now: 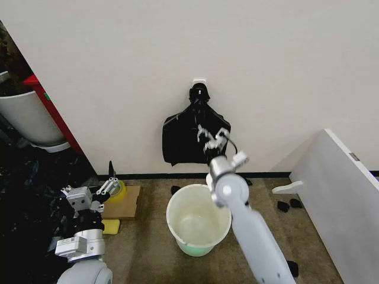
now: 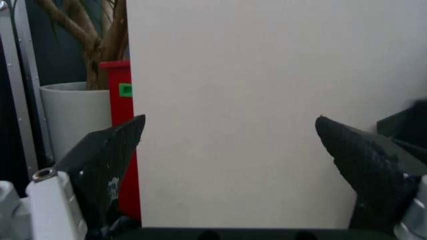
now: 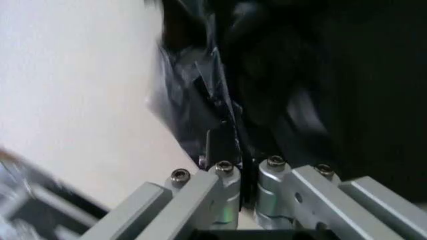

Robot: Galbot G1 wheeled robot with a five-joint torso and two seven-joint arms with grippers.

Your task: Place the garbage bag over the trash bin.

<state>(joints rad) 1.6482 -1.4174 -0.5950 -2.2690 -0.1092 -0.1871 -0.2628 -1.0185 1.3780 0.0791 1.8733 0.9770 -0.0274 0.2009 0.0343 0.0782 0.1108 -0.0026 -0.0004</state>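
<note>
While the right claw (image 1: 212,137) pinches the garbage bag (image 1: 183,139), the trash bin (image 1: 198,220) stands below.

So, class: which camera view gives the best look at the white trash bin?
The head view: the whole trash bin stands on the carpet below the hanging garbage bag, rim and inside visible, with the right end effector at the bag. The right wrist view looks at black plastic, the left wrist view at wall; neither includes the bin.

Glossy black garbage bag (image 1: 188,137), white trash bin (image 1: 198,220), pale-green base
</note>
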